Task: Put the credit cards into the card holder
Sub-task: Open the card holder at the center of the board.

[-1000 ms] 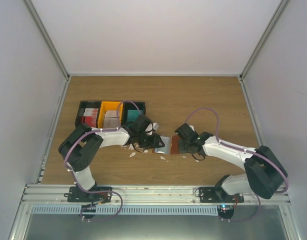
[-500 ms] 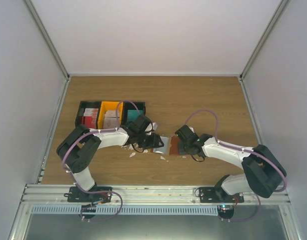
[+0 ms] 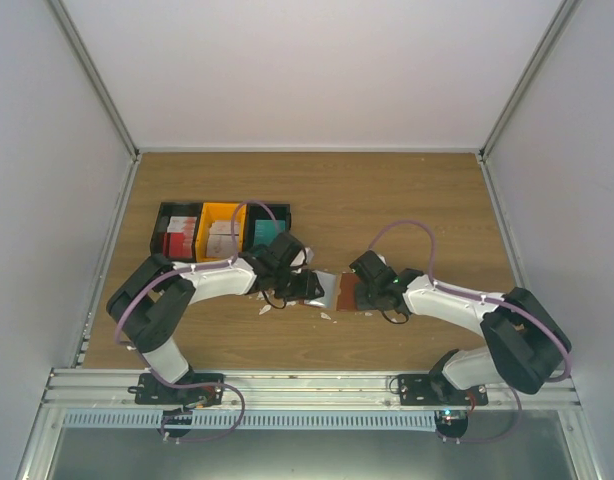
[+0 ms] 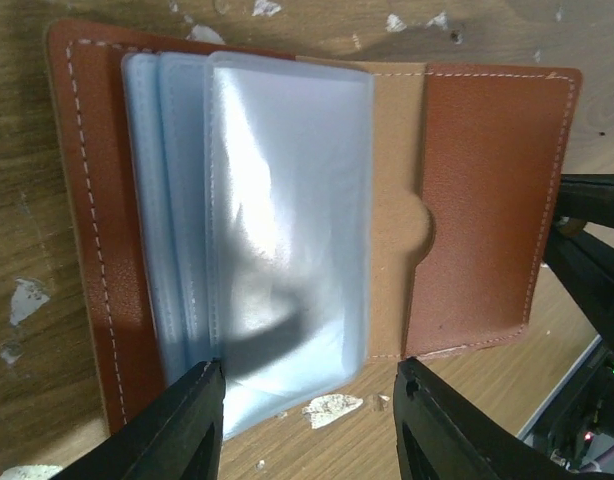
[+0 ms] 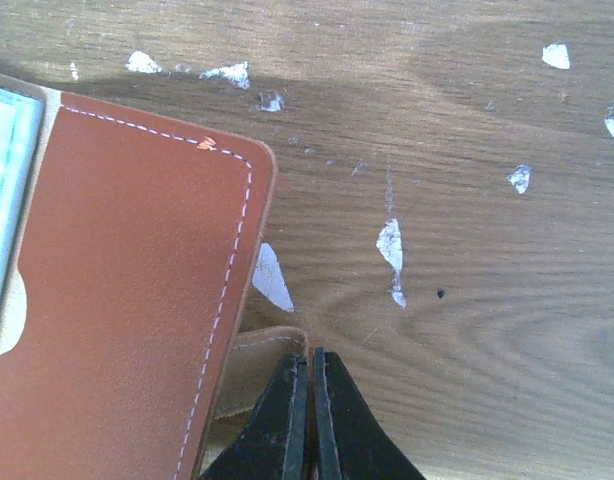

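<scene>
Wood table (image 3: 407,200), flecked with white scraps (image 5: 390,245), between pale walls (image 3: 307,70). Bins (image 3: 224,207) at left hold cards (image 3: 222,240). Left gripper (image 4: 309,372) is part open, empty, over the mid-table wallet's (image 4: 487,200) clear sleeves (image 4: 287,200). Right gripper (image 5: 312,355) is pressed together at its tan flap (image 5: 257,365).

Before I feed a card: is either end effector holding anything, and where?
Left end effector is open, holding nothing. Right end effector is shut at the card holder's outer edge; a pinch cannot be told.

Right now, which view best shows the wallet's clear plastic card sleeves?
Left wrist: the clear plastic card sleeves fill the frame, fanned open. Top external shows a small grey patch; right wrist, a pale edge sliver.
</scene>
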You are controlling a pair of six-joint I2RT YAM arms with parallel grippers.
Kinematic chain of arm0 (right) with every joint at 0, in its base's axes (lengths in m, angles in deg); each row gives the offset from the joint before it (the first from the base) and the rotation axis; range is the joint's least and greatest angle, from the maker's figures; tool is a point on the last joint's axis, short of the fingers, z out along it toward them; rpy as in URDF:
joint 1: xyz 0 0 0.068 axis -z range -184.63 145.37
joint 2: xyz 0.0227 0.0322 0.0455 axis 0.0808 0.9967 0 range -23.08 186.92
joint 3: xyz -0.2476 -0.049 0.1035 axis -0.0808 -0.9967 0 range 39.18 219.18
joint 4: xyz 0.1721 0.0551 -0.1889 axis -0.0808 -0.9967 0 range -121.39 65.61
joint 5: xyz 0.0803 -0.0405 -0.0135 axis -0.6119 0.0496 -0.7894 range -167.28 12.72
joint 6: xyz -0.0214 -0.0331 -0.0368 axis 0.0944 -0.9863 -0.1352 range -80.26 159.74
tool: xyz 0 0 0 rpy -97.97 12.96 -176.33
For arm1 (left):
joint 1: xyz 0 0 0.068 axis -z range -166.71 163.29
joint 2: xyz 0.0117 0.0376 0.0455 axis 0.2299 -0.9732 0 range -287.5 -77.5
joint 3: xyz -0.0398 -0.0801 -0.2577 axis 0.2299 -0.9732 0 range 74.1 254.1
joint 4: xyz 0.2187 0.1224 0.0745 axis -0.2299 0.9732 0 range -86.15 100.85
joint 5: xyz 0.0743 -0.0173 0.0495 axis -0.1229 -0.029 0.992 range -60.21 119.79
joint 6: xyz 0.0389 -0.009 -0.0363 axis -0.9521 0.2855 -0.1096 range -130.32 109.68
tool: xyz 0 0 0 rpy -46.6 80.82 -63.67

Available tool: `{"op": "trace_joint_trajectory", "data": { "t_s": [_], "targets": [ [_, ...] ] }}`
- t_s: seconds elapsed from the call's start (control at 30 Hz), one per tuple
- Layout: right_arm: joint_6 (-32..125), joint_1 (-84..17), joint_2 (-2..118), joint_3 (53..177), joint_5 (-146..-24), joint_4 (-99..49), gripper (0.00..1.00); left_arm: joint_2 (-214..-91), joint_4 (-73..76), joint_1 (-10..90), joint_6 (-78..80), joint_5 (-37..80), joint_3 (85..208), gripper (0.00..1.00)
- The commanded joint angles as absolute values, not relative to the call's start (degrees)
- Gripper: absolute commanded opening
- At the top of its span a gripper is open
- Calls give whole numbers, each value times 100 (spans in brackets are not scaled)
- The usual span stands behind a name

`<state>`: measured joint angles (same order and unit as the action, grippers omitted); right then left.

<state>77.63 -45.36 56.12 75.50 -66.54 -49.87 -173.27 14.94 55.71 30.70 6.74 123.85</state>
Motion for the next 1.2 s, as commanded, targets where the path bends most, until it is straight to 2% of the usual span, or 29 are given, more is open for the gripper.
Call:
{"op": "trace_joint_trajectory", "data": {
  "t_s": [0.0,0.37,0.57,0.73,1.0,1.07,1.17],
  "targets": [
    [7715,-4489,5649,7454,-6691,-4823,1,-17506,1475,5644,3055,809,12425,48],
    [7659,-4488,5649,7403,-6944,-4671,1,-17816,1307,5719,3029,488,12592,52],
    [7652,-4489,5552,7365,-7146,-4515,1,-17907,889,5823,2902,-44,12807,47],
    [7694,-4489,5529,7342,-7179,-4451,1,-18029,684,5914,2782,-315,12982,47],
    [8094,-4479,4890,7016,-6937,-4125,1,-18295,642,5956,3202,-198,13416,47],
    [8217,-4476,4664,6942,-6858,-4101,5,-18365,637,5969,3234,-196,13438,47],
    [8465,-4458,4380,6928,-6567,-4306,20,-18436,660,5985,3255,-157,13422,46]
  ]
}}
